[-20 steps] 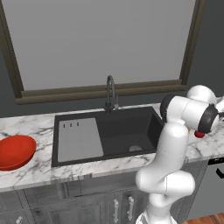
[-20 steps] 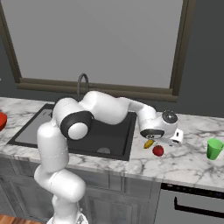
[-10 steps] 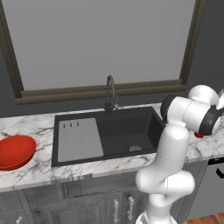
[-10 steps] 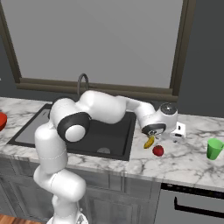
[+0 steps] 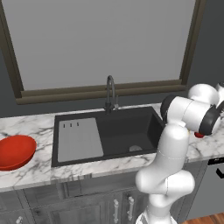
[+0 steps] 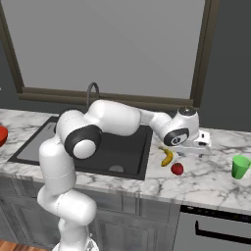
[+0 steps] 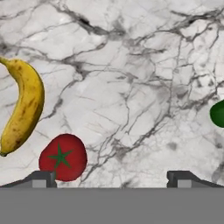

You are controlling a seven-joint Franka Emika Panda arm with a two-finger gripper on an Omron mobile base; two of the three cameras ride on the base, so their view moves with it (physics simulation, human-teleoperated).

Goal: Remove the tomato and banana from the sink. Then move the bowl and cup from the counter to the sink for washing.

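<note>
Banana (image 6: 167, 156) and tomato (image 6: 177, 168) lie on the counter (image 6: 206, 181), right of the sink (image 6: 132, 152).
Gripper (image 7: 112, 177) hangs spread wide, empty, above bare marble; tomato beside one fingertip, cup (image 6: 240, 166) well apart.

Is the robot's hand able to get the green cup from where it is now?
Probably yes. The open gripper hovers over the counter, and the cup stands just past it with only bare marble between.

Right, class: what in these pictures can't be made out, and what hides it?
- Bowl: cut by the left base view's left edge.
- Cup: cut by the hand view's right edge.
- Tomato: mostly behind the arm, left base view.
- Sink: partly behind the arm, right base view.
</note>
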